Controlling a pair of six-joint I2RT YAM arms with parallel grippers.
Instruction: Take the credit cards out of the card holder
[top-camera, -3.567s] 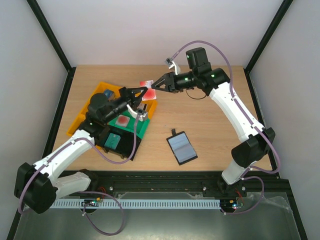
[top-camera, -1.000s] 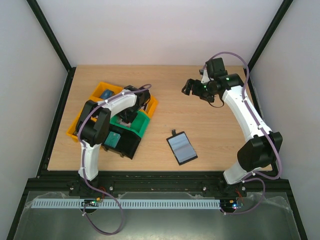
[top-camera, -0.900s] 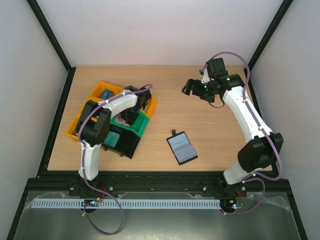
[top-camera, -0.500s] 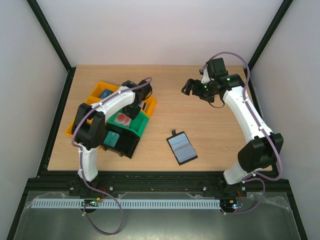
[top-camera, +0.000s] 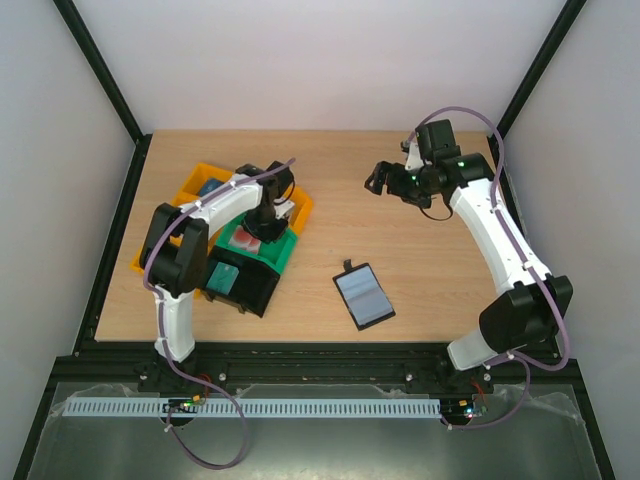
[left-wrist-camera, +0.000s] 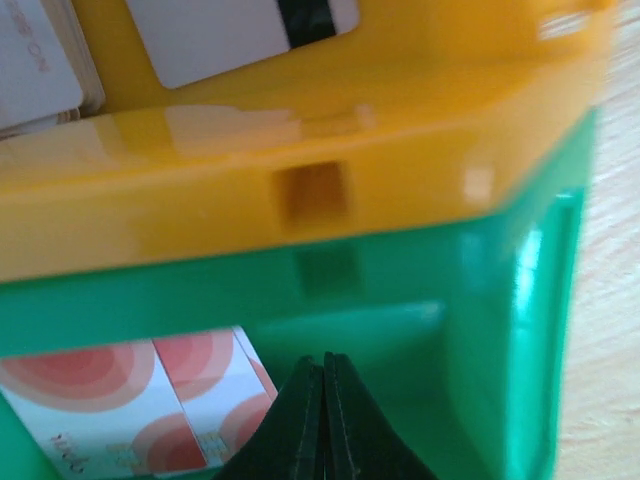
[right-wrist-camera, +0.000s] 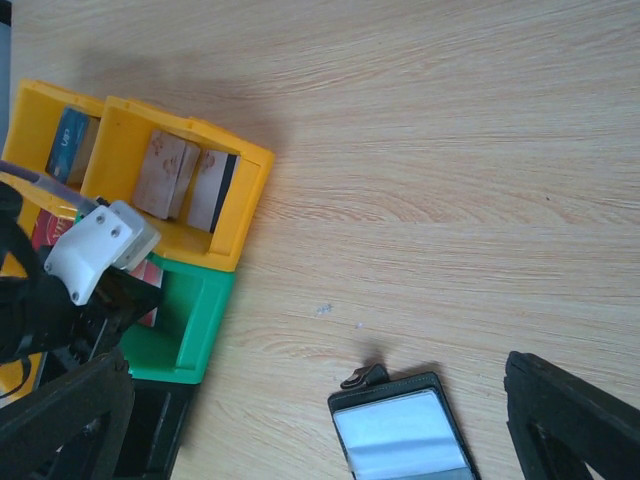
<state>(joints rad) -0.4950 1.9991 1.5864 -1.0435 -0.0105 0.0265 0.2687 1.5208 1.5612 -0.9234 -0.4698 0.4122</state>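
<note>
One card holder, two red-and-white cards showing, at least five bins counted.

From where I stand: a single black card holder (top-camera: 364, 297); two red-and-white cards (left-wrist-camera: 130, 400) in the one green bin (top-camera: 283, 250); a yellow bin (right-wrist-camera: 28, 120) with one blue card (right-wrist-camera: 68, 140); a second yellow bin (right-wrist-camera: 250, 200) with at least three pale cards (right-wrist-camera: 185, 180); a third yellow bin; one black bin (top-camera: 255, 290) with one teal block (top-camera: 226, 279).

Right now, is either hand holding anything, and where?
No. The left hand is shut on nothing near the credit cards in the green bin; the right hand is open and empty.
</note>
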